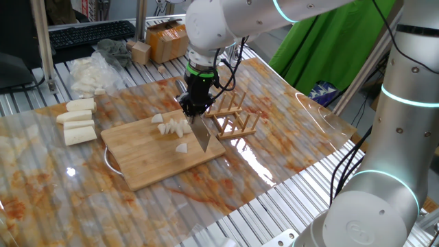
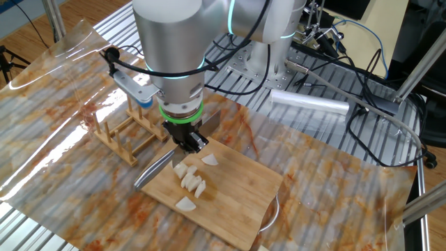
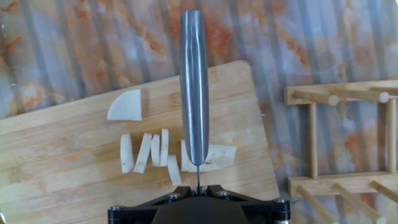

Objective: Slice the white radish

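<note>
Mid-slicing. Gripper [image 1: 195, 104] clamped on knife [image 3: 194, 87], blade edge down on uncut piece of white radish [image 3: 211, 157]; cut slices alongside on cutting board [image 1: 147, 161]. Next, probably: press through, lift, shift along remaining piece.

The setting is a robotics laboratory arranged as a mock kitchen station. The work surface is a slotted aluminium-profile table [image 1: 20, 103] covered by a marble-patterned sheet [image 1: 288, 144] under clear plastic. A green backdrop cloth [image 1: 329, 48] hangs behind it. A computer keyboard [image 1: 92, 32] and cardboard boxes [image 1: 167, 40] sit at the far edge. Loose cables [image 2: 362, 63] run across the frame. Kitchen props include a bamboo cutting board [image 1: 147, 161] and a wooden dish rack [image 1: 233, 120]
</note>
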Controlling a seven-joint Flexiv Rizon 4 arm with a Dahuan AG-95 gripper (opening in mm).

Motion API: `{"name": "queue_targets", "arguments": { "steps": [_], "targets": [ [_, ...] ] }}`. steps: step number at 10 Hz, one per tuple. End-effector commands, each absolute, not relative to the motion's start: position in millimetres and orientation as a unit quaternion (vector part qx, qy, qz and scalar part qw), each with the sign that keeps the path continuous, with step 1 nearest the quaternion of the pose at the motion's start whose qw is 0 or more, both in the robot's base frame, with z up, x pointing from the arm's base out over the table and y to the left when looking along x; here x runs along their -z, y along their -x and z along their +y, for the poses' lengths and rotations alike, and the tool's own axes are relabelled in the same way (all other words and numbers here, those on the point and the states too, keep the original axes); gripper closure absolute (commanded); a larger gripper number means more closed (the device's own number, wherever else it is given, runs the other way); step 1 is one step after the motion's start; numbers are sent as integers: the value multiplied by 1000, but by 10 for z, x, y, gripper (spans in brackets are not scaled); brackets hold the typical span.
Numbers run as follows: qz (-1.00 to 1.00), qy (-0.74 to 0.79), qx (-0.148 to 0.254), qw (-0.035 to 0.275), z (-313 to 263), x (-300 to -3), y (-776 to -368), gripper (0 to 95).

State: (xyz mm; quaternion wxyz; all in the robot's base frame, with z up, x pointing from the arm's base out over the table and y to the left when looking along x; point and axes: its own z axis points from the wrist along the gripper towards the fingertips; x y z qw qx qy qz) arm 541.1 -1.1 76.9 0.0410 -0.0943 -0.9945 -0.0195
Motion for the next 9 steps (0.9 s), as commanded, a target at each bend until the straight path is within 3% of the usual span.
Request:
{"name": "queue_targets", "arguments": {
  "steps": [1,9],
  "targets": [
    [-995,94,20,41,-19,-755,-5420,950],
    [-994,100,39,25,37,-346,-5443,950]
  ]
}}
